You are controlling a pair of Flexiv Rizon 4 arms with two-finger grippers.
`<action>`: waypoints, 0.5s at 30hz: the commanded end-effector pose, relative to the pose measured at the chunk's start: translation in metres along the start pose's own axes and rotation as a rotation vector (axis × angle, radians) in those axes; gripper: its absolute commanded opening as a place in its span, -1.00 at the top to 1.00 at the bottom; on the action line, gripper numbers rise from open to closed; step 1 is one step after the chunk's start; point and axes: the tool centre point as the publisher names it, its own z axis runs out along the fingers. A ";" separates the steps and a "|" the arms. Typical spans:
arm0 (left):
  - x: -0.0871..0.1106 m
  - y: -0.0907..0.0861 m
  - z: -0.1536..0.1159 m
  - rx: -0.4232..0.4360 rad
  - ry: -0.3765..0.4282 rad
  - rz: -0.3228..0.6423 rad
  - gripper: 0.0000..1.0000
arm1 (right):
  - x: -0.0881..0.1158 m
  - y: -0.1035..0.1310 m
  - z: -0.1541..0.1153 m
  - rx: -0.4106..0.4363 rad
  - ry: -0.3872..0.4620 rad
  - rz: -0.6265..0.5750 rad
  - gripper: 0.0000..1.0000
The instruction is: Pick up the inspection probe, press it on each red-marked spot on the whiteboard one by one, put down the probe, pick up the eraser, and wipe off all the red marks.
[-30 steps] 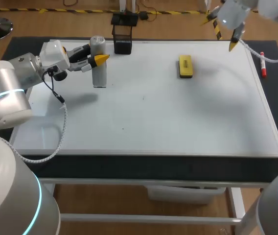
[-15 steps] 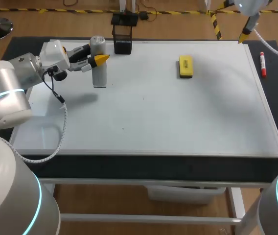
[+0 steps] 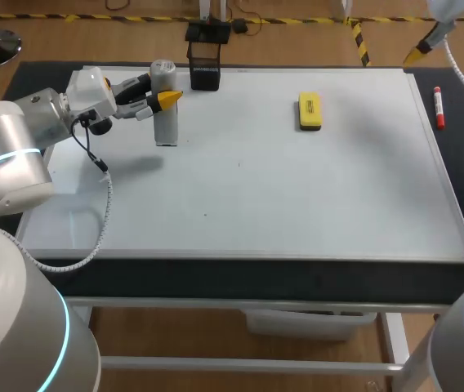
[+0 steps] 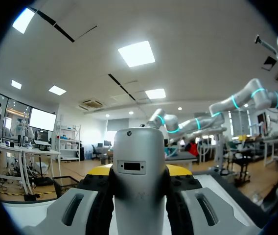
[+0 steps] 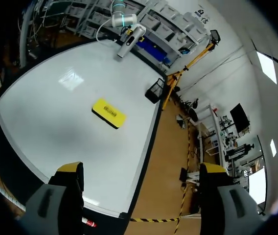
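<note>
My left arm (image 3: 15,139) comes in from the left side. Its white wrist (image 3: 91,86) lies about level and points to the right. The left gripper (image 3: 165,95) grips the probe (image 3: 165,124) from two sides, and the probe stands upright between the fingers. In the left wrist view, the yellow fingertips (image 4: 101,170) show just behind the probe's body, one on each side of it.

My right arm (image 3: 454,8) is at the far right corner, mostly out of the head view. The right gripper (image 5: 141,171) hangs high above the table and looks down on it. Its two fingers (image 5: 69,182) stand wide apart.
</note>
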 end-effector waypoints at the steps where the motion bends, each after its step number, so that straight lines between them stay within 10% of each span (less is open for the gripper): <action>1: 0.000 -0.001 0.000 0.000 0.001 -0.001 1.00 | -0.005 0.007 -0.001 -0.014 -0.003 0.001 -1.00; 15: -0.002 -0.003 0.001 -0.010 0.000 0.004 1.00 | -0.011 0.011 0.000 -0.036 0.067 -0.001 -1.00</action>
